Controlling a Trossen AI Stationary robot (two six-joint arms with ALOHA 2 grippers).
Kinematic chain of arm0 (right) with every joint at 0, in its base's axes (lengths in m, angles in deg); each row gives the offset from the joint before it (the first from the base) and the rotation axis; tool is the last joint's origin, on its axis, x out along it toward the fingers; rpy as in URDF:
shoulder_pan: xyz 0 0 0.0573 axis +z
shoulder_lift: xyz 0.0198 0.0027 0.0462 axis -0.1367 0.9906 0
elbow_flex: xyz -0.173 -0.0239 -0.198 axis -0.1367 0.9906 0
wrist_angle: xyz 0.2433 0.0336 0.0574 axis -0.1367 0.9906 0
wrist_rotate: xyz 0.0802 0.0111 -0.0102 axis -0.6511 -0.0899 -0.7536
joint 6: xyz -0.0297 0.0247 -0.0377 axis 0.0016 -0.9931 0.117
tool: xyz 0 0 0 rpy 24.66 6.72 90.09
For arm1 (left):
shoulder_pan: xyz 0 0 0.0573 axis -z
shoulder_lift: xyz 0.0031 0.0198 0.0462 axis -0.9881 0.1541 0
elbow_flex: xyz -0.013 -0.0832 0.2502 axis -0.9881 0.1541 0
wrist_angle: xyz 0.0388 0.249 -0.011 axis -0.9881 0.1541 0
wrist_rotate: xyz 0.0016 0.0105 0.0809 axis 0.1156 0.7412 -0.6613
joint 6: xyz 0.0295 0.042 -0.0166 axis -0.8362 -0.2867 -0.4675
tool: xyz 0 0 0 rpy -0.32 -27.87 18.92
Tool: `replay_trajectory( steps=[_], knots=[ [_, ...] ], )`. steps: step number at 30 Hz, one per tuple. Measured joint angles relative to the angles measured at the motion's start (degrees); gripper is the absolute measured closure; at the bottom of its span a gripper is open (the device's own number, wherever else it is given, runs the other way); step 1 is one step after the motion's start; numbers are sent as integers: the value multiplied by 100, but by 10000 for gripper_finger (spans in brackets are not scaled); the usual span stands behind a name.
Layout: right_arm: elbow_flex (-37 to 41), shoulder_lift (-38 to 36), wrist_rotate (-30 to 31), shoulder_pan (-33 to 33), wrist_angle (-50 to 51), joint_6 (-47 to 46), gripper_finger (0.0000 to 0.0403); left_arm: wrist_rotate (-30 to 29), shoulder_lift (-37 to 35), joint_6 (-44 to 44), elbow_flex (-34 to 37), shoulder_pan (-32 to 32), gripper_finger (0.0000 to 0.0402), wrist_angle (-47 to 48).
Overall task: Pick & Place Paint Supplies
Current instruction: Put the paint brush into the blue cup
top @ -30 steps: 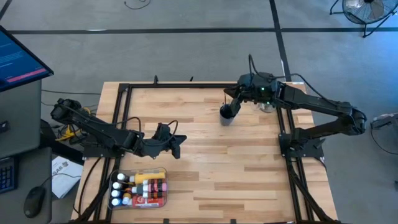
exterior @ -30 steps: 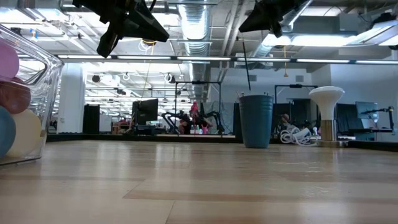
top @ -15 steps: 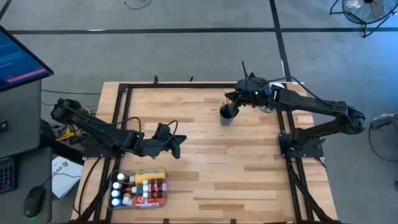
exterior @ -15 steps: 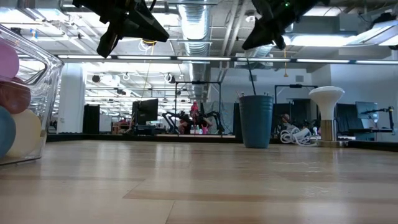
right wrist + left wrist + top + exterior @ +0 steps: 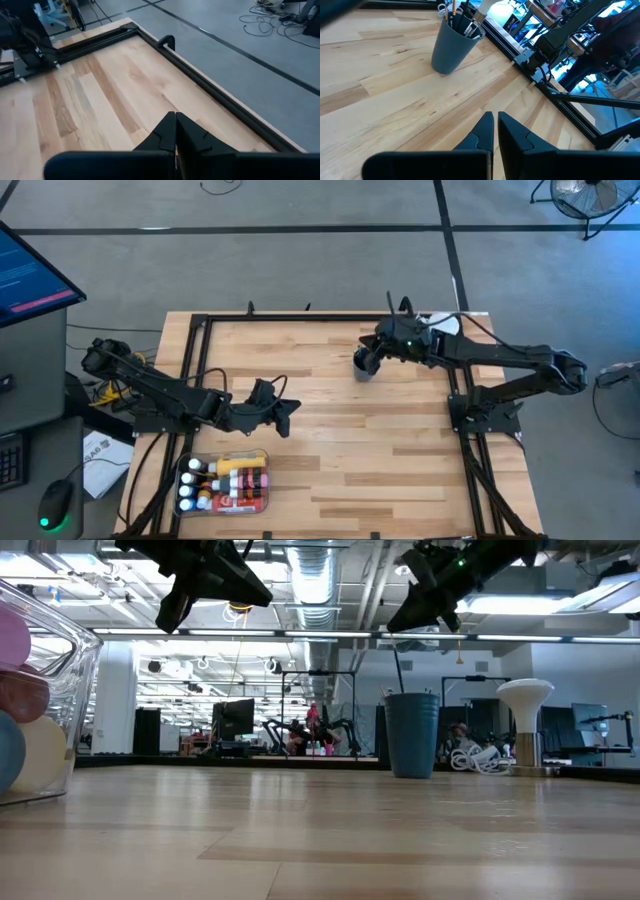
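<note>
**A:** Where is the work going on?

**B:** Upper middle of the overhead frame. The right gripper (image 5: 380, 350) hangs just above the grey cup (image 5: 364, 367). Its fingers are pressed together, and they look clamped on a thin dark brush (image 5: 400, 665). In the table-level picture the brush runs down from the gripper toward the cup's mouth, right of centre.

**A:** Is the grip certain?

**B:** Not entirely. The right wrist view shows the two fingers closed against each other, but the brush itself doesn't show there. I take it as held from the low view.

**A:** So the step is dropping the brush in the cup. How is it done well?

**B:** I'd keep the brush close to upright and its lower end inside the rim before letting go. The left wrist view shows other brushes (image 5: 465, 17) already standing in the cup at the top of that frame, so I'd aim for the free side. I'd lower gently and part the fingers only once the tip is well below the rim. The cup looks light, so a sideways nudge could tip it.

**A:** And the other arm?

**B:** The left gripper (image 5: 290, 408) waits left of centre above the table (image 5: 330, 450), with its fingers together and nothing in them.

**A:** And the rest of the paint supplies?

**B:** The small paint bottles (image 5: 225, 478) lie packed in a clear tray (image 5: 268, 480) at the lower left of the overhead frame. They are well apart from the cup.
</note>
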Motion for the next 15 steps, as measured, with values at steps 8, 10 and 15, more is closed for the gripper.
replay_trajectory(
  steps=[8, 10, 15],
  knots=[
    [537, 2, 114, -3, -344, -287, 403, 73, 0, 19, 1, 0, 401, -2],
    [664, 2, 116, 6, -522, -300, 403, 119, 0, 23, 1, 0, 401, -2],
    [807, 2, 115, 75, -597, -343, 403, 221, 0, 24, 1, 0, 402, -4]
  ],
)
